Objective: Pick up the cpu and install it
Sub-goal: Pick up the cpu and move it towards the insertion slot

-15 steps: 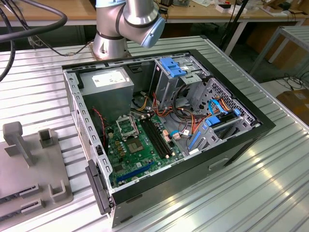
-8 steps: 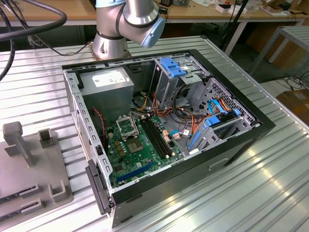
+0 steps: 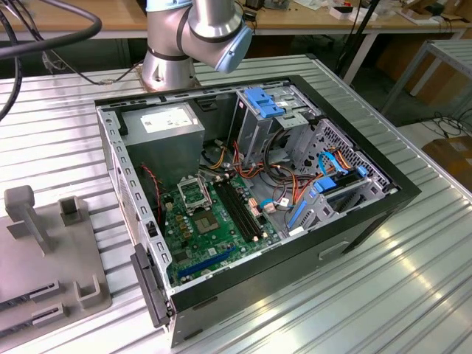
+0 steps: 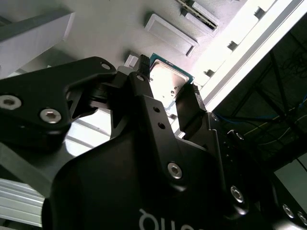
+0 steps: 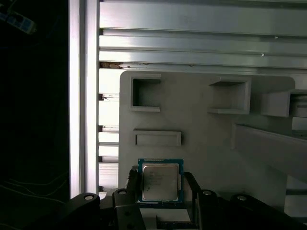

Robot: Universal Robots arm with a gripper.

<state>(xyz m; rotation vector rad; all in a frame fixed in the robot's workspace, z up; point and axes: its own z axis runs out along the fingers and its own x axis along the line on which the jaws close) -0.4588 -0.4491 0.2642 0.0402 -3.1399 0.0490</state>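
Grey moulded tray [image 5: 206, 143] is lying behind the gripper [image 5: 161, 187], which is pinching the cpu [image 5: 160, 178] by two opposite edges. Black fingers [image 5: 190, 189] are covering those edges in both wrist views

The cpu [image 5: 160, 181] is capped in shiny silver metal and edged in green board, the gripper [image 4: 168, 85] is finished matt black, the tray [image 5: 201, 139] looks moulded in smooth matt grey plastic, and the table [image 3: 413, 280] is made of ribbed, brushed metal.
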